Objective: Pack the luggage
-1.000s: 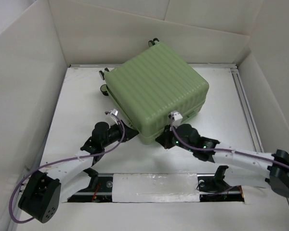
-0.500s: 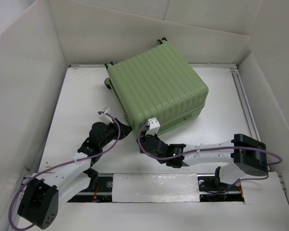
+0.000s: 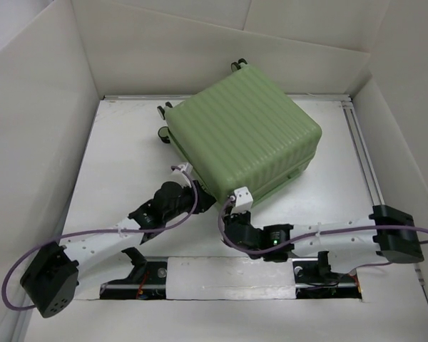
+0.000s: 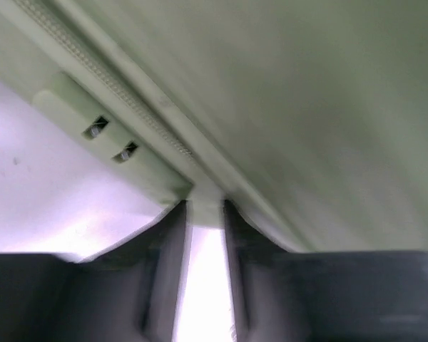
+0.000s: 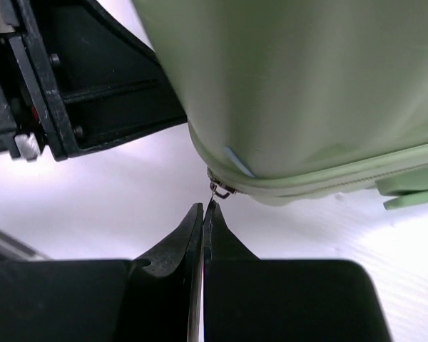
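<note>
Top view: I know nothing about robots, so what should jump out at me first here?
The big pale green suitcase, closed and lying askew in the middle of the table, dominates. Both arms reach to its near corner. The right gripper is shut with its tips at a tiny metal zipper pull, and the left gripper, slightly parted, sits at the seam.

luggage (image 3: 246, 128) lies flat on the desk (image 3: 114, 157), centre-back, turned so one corner points at the arm bases. Wheels (image 3: 164, 122) are on its far-left side. Left end effector (image 3: 202, 202) is at the near-left face, up against the seam, just left of that corner. Right end effector (image 3: 232, 212) is just beside it, in front of the corner, with the zipper pull (image 5: 219, 189) right at its tips.
</note>
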Robot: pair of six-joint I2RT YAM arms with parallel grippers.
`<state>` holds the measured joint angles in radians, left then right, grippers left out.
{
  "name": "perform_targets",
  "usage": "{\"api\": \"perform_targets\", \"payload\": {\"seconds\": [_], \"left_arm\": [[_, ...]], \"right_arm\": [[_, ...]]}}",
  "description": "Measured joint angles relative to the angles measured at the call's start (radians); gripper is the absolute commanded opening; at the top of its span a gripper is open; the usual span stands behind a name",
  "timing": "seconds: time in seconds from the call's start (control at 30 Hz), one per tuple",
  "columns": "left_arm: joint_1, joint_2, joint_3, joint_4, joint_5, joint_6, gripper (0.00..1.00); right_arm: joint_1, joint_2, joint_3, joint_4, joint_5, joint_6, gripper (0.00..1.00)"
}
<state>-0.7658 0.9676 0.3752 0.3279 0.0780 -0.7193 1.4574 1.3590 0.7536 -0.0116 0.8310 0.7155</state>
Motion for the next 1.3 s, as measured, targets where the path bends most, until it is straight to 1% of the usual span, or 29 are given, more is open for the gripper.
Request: {"api": "perform_targets", "payload": {"seconds": [0.07,0.1,0.13,0.2,0.23,0.3,0.37,0.47,0.53,0.6,0.67,0.7,0.73,0.8,0.87,0.93,0.97,1.0,1.07,1.1,1.17,1.2,1.23,1.3], "left_arm": [[-0.018,-0.015,0.000,-0.033,-0.005,-0.003,0.47],[-0.026,-0.032,0.000,-0.063,-0.005,-0.001,0.68],[-0.036,-0.056,0.000,-0.098,-0.003,0.005,0.76],[-0.056,-0.138,0.000,-0.176,-0.006,0.012,0.88],[-0.061,-0.190,0.000,-0.199,-0.006,0.014,1.00],[-0.061,-0.292,0.027,-0.201,-0.016,0.009,1.00],[-0.036,-0.372,0.108,-0.222,-0.058,0.014,1.00],[-0.008,-0.378,0.274,-0.219,-0.175,0.015,1.00],[-0.005,-0.312,0.414,-0.245,-0.253,0.018,1.00],[-0.003,-0.194,0.565,-0.264,-0.311,0.025,1.00],[0.060,-0.071,0.677,-0.266,-0.299,0.033,1.00],[0.129,-0.024,0.708,-0.262,-0.242,0.029,1.00],[0.231,0.019,0.719,-0.244,-0.143,0.019,1.00],[0.494,0.114,0.700,-0.190,0.072,-0.034,1.00],[0.717,0.210,0.656,-0.147,0.195,-0.087,1.00],[0.862,0.296,0.595,-0.129,0.270,-0.128,1.00],[0.900,0.323,0.563,-0.129,0.299,-0.143,1.00],[0.916,0.344,0.538,-0.130,0.325,-0.156,1.00],[0.918,0.378,0.514,-0.110,0.380,-0.181,1.00],[0.915,0.396,0.514,-0.087,0.407,-0.190,1.00],[0.907,0.438,0.520,-0.010,0.464,-0.209,1.00],[0.904,0.466,0.534,0.015,0.492,-0.222,1.00],[0.903,0.499,0.550,0.040,0.513,-0.230,1.00],[0.903,0.566,0.591,0.070,0.541,-0.242,1.00]], "right_arm": [[0.027,-0.047,-0.016,-0.051,0.014,0.012,0.00],[0.043,-0.077,-0.035,-0.065,0.019,0.024,0.00],[0.060,-0.113,-0.057,-0.072,0.019,0.039,0.00],[0.089,-0.192,-0.106,-0.082,0.009,0.070,0.00],[0.100,-0.227,-0.129,-0.083,0.001,0.085,0.00],[0.123,-0.295,-0.172,-0.075,-0.020,0.119,0.00],[0.135,-0.341,-0.191,-0.071,-0.035,0.144,0.00],[0.147,-0.380,-0.195,-0.070,-0.046,0.171,0.00],[0.151,-0.401,-0.195,-0.060,-0.054,0.188,0.00],[0.172,-0.425,-0.192,-0.013,-0.083,0.206,0.00],[0.193,-0.446,-0.186,0.030,-0.107,0.217,0.00],[0.195,-0.449,-0.184,0.043,-0.114,0.221,0.00],[0.196,-0.449,-0.181,0.051,-0.122,0.224,0.00],[0.196,-0.442,-0.178,0.062,-0.138,0.228,0.00],[0.201,-0.428,-0.175,0.065,-0.148,0.231,0.00],[0.211,-0.411,-0.167,0.061,-0.157,0.235,0.00],[0.213,-0.402,-0.158,0.047,-0.158,0.242,0.01],[0.214,-0.396,-0.146,0.032,-0.157,0.246,0.12],[0.220,-0.390,-0.112,-0.012,-0.151,0.257,0.22],[0.220,-0.389,-0.093,-0.032,-0.146,0.259,0.29],[0.223,-0.390,-0.061,-0.063,-0.136,0.262,0.35],[0.224,-0.393,-0.050,-0.076,-0.131,0.263,0.38],[0.225,-0.399,-0.042,-0.091,-0.130,0.265,0.43],[0.226,-0.415,-0.039,-0.112,-0.128,0.267,0.47]]}}
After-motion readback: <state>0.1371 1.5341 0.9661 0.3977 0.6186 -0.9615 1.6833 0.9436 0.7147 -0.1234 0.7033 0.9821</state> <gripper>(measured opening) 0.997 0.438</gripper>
